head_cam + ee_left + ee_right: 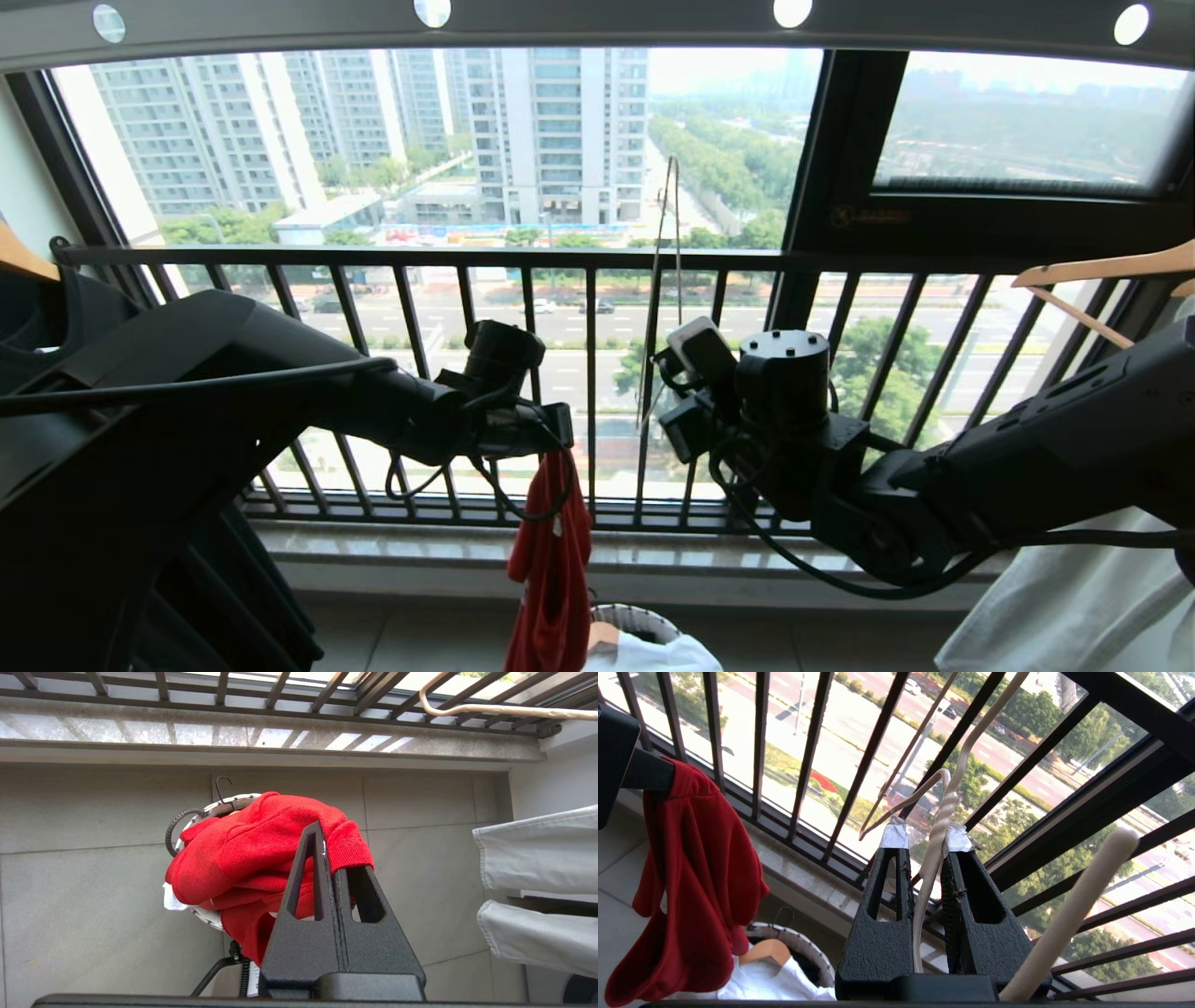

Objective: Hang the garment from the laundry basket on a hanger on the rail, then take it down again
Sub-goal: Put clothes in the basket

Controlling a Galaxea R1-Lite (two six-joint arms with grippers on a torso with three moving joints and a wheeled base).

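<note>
The red garment (553, 560) hangs in a bunch from my left gripper (557, 431), above the laundry basket (644, 618). In the left wrist view the gripper (328, 851) is shut on a fold of the garment (243, 854), with the white woven rim of the basket (219, 806) behind it. My right gripper (927, 837) is shut on the twisted neck of the thin white hanger (944, 812). In the head view the hanger (658, 280) stands upright from that gripper (665, 411), in front of the window bars. The grey rail (597, 23) with round holes runs overhead.
The dark window railing (597, 257) is close behind both grippers. A wooden hanger (1102, 271) and a pale grey garment (1074, 597) are at the right. The basket (808, 956) holds white cloth (761, 982) and a wooden hanger (768, 951). A pale rod (1073, 914) passes beside the right fingers.
</note>
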